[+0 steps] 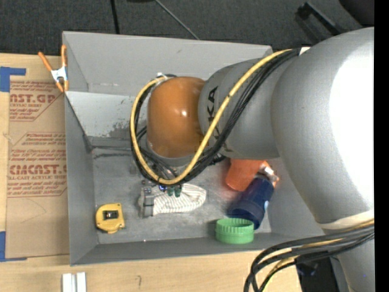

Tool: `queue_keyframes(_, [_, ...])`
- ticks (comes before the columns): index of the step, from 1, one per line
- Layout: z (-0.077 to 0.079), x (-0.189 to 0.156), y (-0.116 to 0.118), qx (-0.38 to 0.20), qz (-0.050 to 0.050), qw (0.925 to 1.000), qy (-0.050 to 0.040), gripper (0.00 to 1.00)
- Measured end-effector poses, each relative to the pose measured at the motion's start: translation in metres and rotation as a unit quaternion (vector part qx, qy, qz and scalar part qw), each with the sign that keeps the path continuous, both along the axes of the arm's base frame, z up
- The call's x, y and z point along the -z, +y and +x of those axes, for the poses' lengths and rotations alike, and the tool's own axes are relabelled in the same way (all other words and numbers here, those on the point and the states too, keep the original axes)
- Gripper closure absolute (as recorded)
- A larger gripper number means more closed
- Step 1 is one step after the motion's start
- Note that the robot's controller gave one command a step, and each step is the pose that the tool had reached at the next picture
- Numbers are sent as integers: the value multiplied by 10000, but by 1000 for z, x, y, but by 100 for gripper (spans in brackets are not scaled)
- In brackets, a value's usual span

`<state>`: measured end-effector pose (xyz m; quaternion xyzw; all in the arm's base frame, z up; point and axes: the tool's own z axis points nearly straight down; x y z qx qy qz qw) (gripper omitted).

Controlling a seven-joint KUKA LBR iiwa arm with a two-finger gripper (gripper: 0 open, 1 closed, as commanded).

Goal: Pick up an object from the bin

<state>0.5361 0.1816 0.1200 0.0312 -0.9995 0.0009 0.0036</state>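
My gripper (146, 203) reaches down under the arm's wrist at the middle of the bin floor, low over the left end of a white, woven-looking crumpled thing (182, 200). Whether it touches that thing I cannot tell. A yellow tape measure (109, 218) lies to the gripper's lower left, near the bin's front left corner and apart from it.
To the right lie a blue cylindrical container (251, 202) on its side, an orange thing (241, 173) behind it, and a green ring-shaped lid (234, 230) by the front wall. The arm covers much of the bin's right and middle.
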Motion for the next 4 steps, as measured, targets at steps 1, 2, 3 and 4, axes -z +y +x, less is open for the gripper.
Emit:
queue_keyframes(1, [-4,-13,-23,56,29,9999,-86,0])
queue_keyframes(2, [-4,38,-56,-215,14,9998,-47,0])
queue_keyframes(3, [-5,46,-63,-209,9,9998,-35,0])
queue_keyframes(4, [-15,50,-62,-806,18,9967,-36,100])
